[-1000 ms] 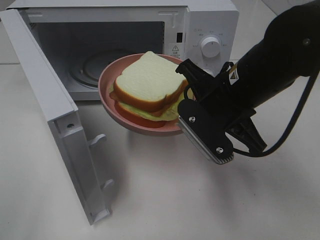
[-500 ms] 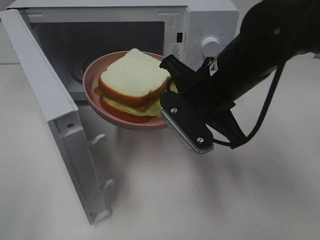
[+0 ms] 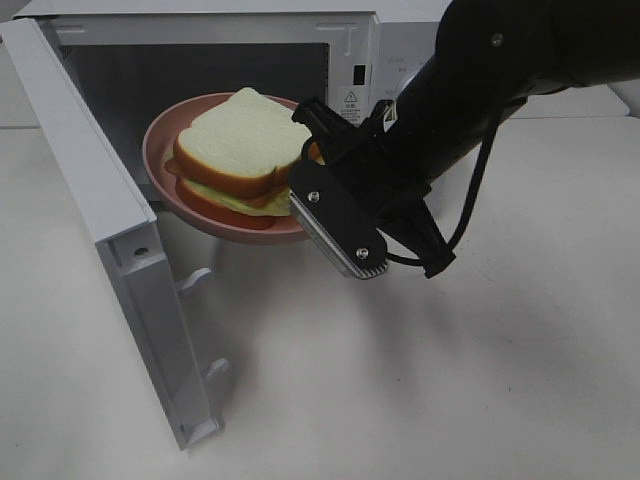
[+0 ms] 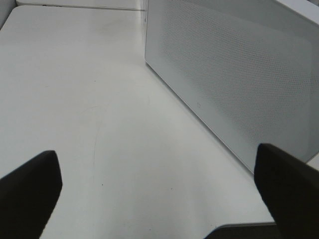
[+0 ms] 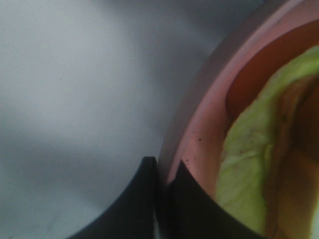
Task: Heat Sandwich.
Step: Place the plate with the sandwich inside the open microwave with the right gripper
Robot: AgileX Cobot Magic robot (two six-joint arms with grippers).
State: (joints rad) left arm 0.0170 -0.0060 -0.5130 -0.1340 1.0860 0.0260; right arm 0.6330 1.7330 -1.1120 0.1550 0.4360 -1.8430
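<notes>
From above, the right gripper (image 3: 318, 140) holds the pink plate (image 3: 158, 165) by its right rim, up in front of the open microwave (image 3: 400, 45), with the sandwich (image 3: 240, 140) lying on it clear of the table (image 3: 420, 400). Only the left wrist view shows the left gripper (image 4: 159, 199), its fingers (image 4: 30, 194) spread wide over bare table (image 4: 99, 99) beside a white dotted panel (image 4: 234, 74). The right wrist view alone shows the pinch up close: both fingertips (image 5: 144, 199) clamped on the plate's rim (image 5: 199, 129), green filling of the sandwich (image 5: 249, 164) just inside.

I see the white bench (image 3: 450, 400) carrying a white microwave (image 3: 200, 30) at its far side, its door (image 3: 100, 220) swung open.
</notes>
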